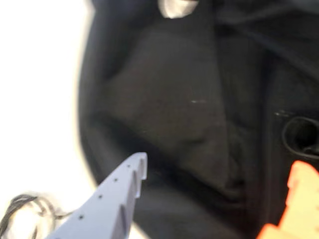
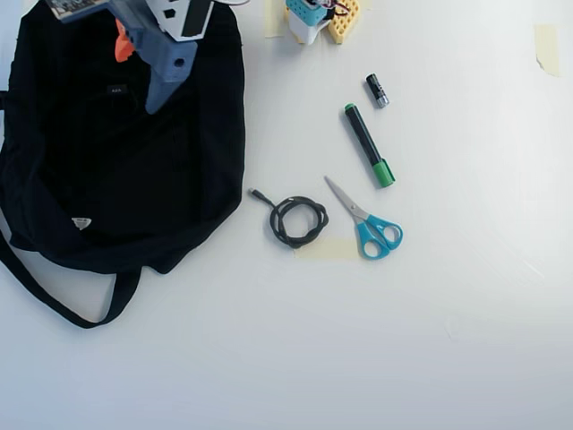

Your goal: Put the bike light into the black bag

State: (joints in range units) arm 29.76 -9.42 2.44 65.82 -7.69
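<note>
The black bag (image 2: 107,170) lies flat at the left of the overhead view, its white triangular tag (image 2: 81,222) near its lower edge, and it fills most of the wrist view (image 1: 169,114). My gripper (image 2: 136,76) hangs over the bag's upper part, open, with nothing between its grey finger (image 1: 119,199) and orange finger (image 1: 296,204). In the wrist view a small black ring shape, likely the bike light (image 1: 300,137), rests on the bag fabric at the right, just above the orange finger and clear of it. Against the black bag I cannot make it out in the overhead view.
On the white table right of the bag lie a coiled black cable (image 2: 298,220), blue-handled scissors (image 2: 367,224), a green marker (image 2: 367,145) and a small battery (image 2: 377,90). The arm reaches in from the top edge. Thin dark wires (image 1: 22,209) show at the wrist view's lower left.
</note>
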